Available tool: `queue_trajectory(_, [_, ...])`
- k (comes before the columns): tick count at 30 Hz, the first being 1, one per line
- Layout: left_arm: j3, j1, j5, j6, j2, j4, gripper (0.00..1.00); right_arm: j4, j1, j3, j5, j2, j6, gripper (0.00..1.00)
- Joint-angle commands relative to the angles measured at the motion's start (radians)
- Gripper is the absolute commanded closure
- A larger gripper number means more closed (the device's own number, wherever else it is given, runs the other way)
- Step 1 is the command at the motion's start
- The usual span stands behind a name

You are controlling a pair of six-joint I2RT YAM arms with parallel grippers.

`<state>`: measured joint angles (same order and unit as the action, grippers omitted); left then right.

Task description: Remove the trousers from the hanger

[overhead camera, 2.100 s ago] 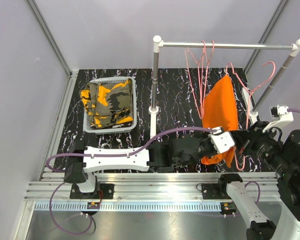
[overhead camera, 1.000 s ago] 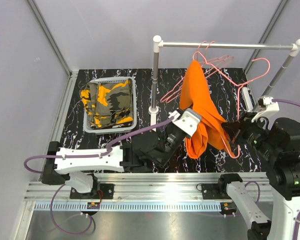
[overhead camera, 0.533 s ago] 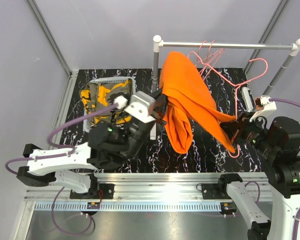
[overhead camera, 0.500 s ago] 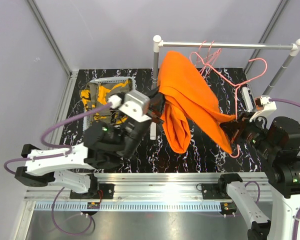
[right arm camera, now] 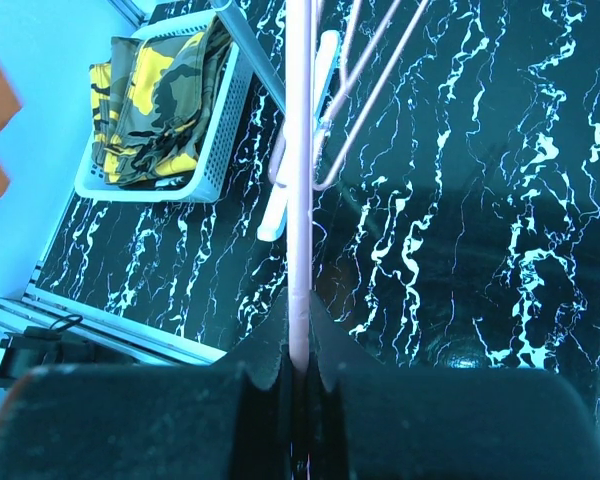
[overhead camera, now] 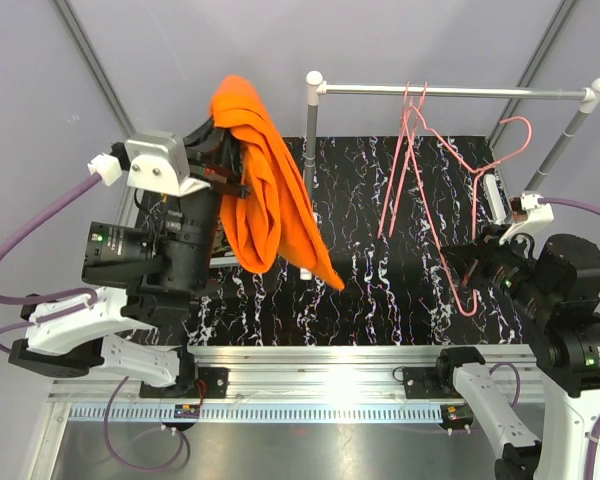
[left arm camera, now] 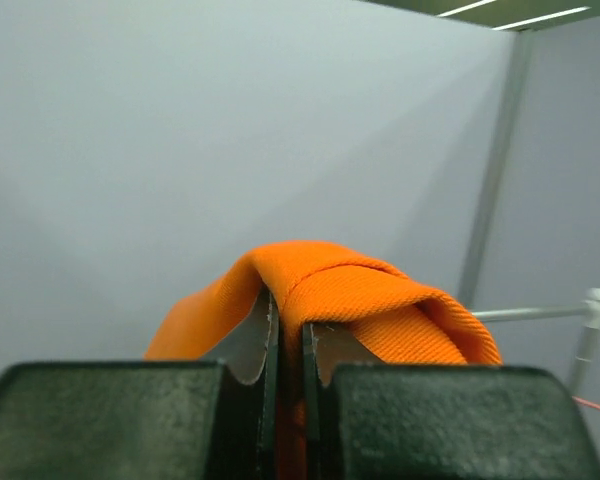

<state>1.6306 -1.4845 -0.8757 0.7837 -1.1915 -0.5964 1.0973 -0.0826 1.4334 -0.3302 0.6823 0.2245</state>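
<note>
Firmly, with the left gripper pinched tight on a fold of the plain bright orange cloth trousers, holding them high over the left side of the black marbled table. Likewise, with the right gripper clamped on a thin pink wire hanger, low at right.

The bright orange cloth trousers, upper left of the top view, are a matt woven fabric with a fine ribbed weave. The black white-veined tabletop is smooth and glossy. The thin pink wire hanger, centre of the right wrist view, looks smoothly coated. The silver clothes rail is satin metal. The pale slotted basket is plastic.
</note>
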Motion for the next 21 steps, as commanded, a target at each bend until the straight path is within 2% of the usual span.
queue_trajectory(1, [0.052,0.059,-0.065,0.196,0.001,-0.180,1.00,-0.066,0.001,0.038,-0.006,-0.035,-0.002,1.00])
queue_trajectory(3, [0.031,0.137,-0.103,0.190,0.015,-0.148,1.00,-0.092,0.001,0.047,-0.001,-0.050,0.004,1.00])
queue_trajectory(5, [-0.017,0.203,-0.117,0.117,0.055,-0.084,1.00,-0.103,0.001,0.059,0.031,-0.072,0.012,1.00])
queue_trajectory(6, [-0.041,0.283,-0.118,0.030,0.085,0.013,1.00,-0.105,0.003,0.073,0.043,-0.079,0.015,1.00])
queue_trajectory(10, [-0.106,0.459,-0.105,-0.128,0.148,0.233,1.00,-0.102,0.001,0.107,0.101,-0.095,0.013,1.00])
queue_trajectory(14, [-0.153,0.607,-0.044,-0.216,0.194,0.445,1.00,-0.086,0.001,0.133,0.108,-0.095,0.013,1.00])
queue_trajectory(16, [-0.167,0.729,-0.003,-0.297,0.207,0.535,1.00,-0.086,0.001,0.131,0.100,-0.096,0.013,1.00])
queue_trajectory(18, [-0.190,0.846,0.058,-0.343,0.201,0.667,1.00,-0.093,0.001,0.128,0.088,-0.099,0.021,1.00])
queue_trajectory(21, [-0.271,0.955,0.119,-0.420,0.170,0.766,1.00,-0.105,0.001,0.121,0.063,-0.110,0.036,1.00])
